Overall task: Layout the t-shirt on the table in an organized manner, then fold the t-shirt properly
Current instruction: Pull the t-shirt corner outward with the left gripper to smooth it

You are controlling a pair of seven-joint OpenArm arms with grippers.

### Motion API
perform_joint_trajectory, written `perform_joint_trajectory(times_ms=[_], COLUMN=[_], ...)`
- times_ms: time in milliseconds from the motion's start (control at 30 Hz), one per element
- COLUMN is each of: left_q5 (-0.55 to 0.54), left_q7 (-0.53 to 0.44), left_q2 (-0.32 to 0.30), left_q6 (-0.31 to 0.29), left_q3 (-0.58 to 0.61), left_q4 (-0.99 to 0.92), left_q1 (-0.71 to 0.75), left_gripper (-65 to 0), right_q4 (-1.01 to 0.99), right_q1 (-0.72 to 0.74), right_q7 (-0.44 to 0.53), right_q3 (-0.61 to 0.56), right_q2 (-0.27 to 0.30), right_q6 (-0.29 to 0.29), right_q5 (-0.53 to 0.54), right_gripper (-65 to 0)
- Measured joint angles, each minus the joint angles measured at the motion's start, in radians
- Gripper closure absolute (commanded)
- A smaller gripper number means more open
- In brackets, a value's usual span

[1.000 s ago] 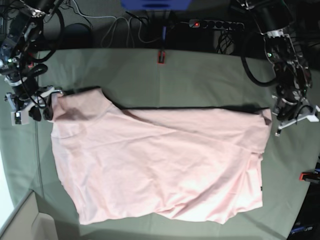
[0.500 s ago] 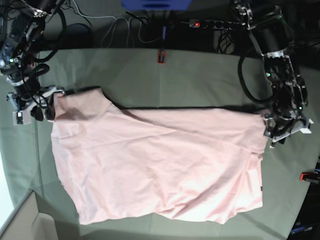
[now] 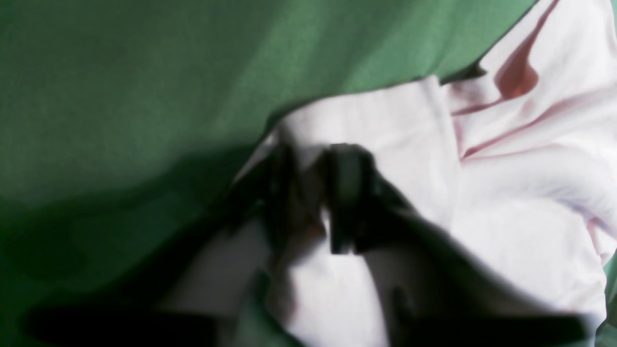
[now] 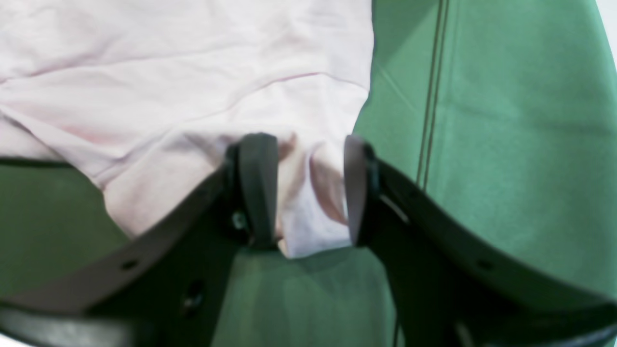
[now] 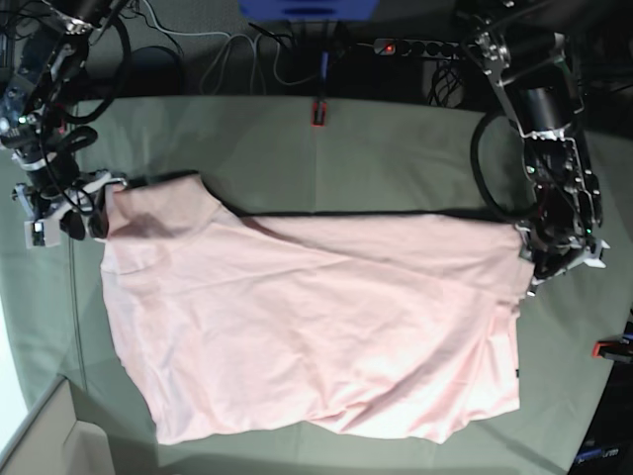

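T-shirt (image 5: 307,327) lies mid-frame on the desk (image 5: 396,158); left claw (image 3: 308,193) is closing on its right corner, right claw (image 4: 303,188) is part open around its left corner.

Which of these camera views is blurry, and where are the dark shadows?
Left wrist view: soft and smeared, the left gripper a dark blur on the t-shirt. Right wrist view: sharper. Base view: clear, a thin dark shadow along the shirt's far edge on the table.
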Motion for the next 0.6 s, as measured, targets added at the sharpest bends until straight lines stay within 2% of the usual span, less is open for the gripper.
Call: perform_joint_trajectory(times_ms=[233, 367, 500, 600], left_q5=[-0.003, -0.016, -0.025, -0.045], left_q7=[0.014, 0.015, 0.01, 0.015], left_q2=[-0.001, 0.011, 0.063, 0.07], left_q6=[0.0, -0.004, 0.001, -0.008], left_q3=[0.0, 0.0, -0.006, 0.0], left_q4=[0.029, 0.239, 0.471, 0.59], left_q1=[0.005, 0.095, 0.211, 0.295], left_gripper=[0.0, 0.0, 0.0, 0.0], right_q4=[0.0, -0.03, -0.073, -0.075], right_q1=[0.006, 0.011, 0.01, 0.008], right_q7=[0.0, 0.003, 0.001, 0.0], right_q3=[0.0, 0.0, 0.0, 0.002], right_q2=[-0.001, 0.0, 0.002, 0.002], right_q6=[0.0, 0.0, 0.0, 0.0], right_q5=[0.0, 0.002, 0.001, -0.001], right_gripper=[-23.6, -23.5, -23.5, -23.6])
